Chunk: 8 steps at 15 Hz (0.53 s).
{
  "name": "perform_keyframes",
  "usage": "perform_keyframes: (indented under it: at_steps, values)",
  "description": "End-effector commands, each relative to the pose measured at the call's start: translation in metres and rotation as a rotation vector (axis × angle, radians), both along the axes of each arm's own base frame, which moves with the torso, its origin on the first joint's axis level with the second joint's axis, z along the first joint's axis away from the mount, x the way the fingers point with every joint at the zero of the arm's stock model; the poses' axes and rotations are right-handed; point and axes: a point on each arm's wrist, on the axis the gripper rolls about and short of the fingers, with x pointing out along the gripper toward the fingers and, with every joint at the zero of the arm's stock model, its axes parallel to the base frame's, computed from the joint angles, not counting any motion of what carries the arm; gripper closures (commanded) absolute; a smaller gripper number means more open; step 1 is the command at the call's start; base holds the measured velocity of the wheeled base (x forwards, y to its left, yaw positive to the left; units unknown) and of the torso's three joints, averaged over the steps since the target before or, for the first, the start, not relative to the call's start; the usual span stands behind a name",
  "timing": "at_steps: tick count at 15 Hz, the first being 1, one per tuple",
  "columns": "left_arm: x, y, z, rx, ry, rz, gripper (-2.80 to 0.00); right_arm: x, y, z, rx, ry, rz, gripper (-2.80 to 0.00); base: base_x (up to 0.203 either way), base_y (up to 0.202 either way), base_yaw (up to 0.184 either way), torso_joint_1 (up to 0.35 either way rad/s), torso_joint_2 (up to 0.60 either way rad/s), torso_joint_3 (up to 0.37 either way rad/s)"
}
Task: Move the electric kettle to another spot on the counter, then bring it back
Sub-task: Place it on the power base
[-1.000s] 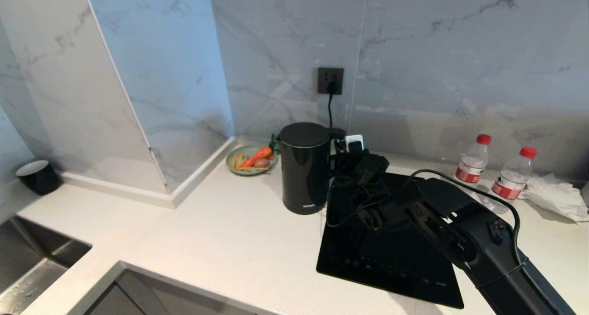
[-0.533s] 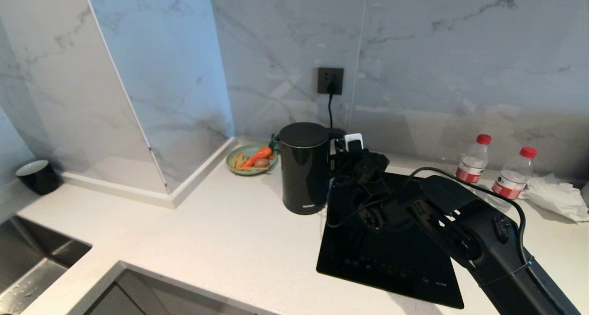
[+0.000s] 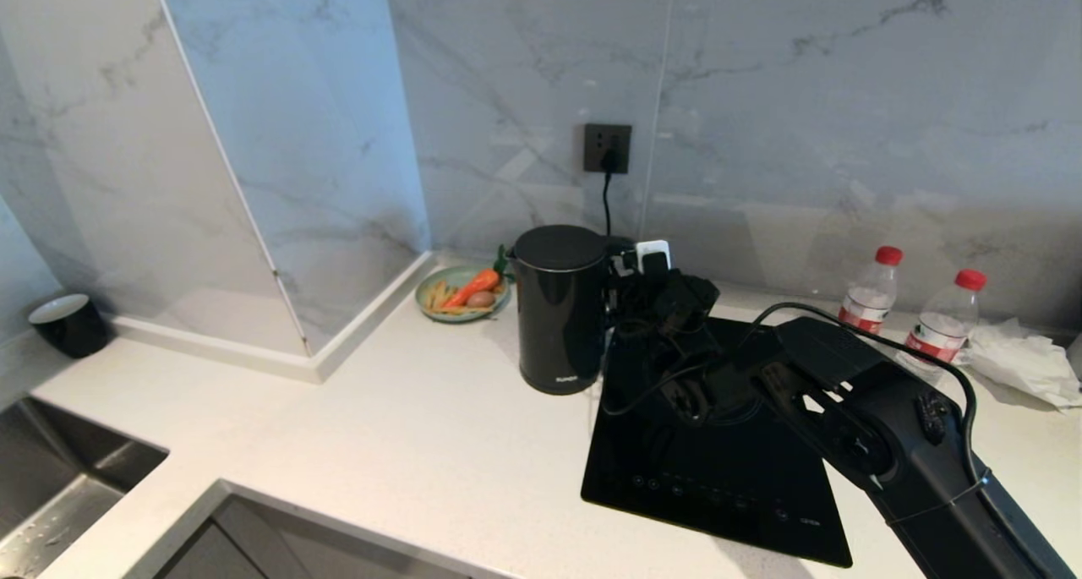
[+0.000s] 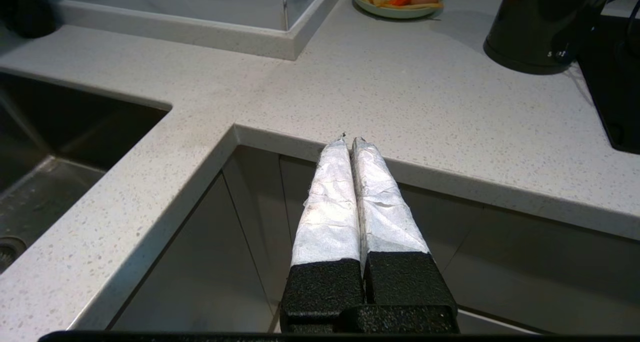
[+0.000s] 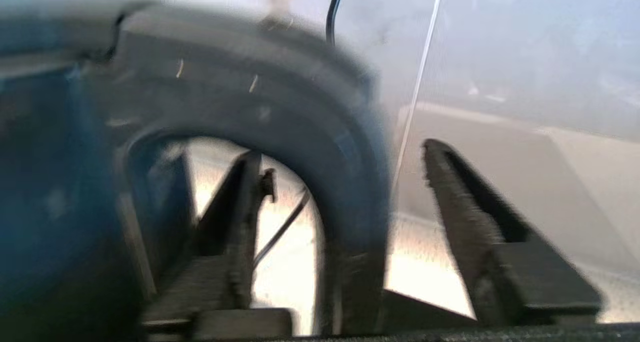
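The electric kettle (image 3: 558, 317), glossy black with a flat lid, stands upright on the white speckled counter (image 3: 406, 427), just left of the cooktop. My right gripper (image 3: 632, 276) is at its loop handle (image 5: 300, 82) and is open. One finger (image 5: 240, 207) sits inside the loop, the other (image 5: 465, 217) outside it, and neither presses on the handle. My left gripper (image 4: 350, 140) is shut on nothing, parked below the counter's front edge. The kettle (image 4: 540, 27) also shows far off in the left wrist view.
A black glass cooktop (image 3: 718, 469) lies under my right arm. A green plate (image 3: 462, 293) with a carrot is behind the kettle. Two water bottles (image 3: 869, 296) and crumpled paper (image 3: 1023, 359) stand at the right. A black cup (image 3: 69, 321) and the sink (image 3: 51, 477) are at the left.
My right arm has crept a little further back and up along the kettle's handle. The kettle has stayed in place, and the left arm has not moved.
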Motion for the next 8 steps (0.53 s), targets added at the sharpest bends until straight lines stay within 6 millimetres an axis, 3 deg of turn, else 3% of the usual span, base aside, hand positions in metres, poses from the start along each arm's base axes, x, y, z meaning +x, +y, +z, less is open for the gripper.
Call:
perform_keyframes:
  at_steps: [1, 8]
  values:
    - [0.000, 0.000, 0.000, 0.000, 0.000, 0.000, 0.00, -0.002, 0.000, 0.007, 0.010, -0.025, -0.003, -2.80, 0.000, 0.000, 0.000, 0.000, 0.00, 0.000]
    - [0.000, 0.000, 0.000, 0.000, 0.000, 0.000, 0.00, -0.024, 0.006, -0.001, 0.001, 0.027, -0.003, -2.80, 0.000, 0.000, 0.000, 0.000, 0.00, 0.000]
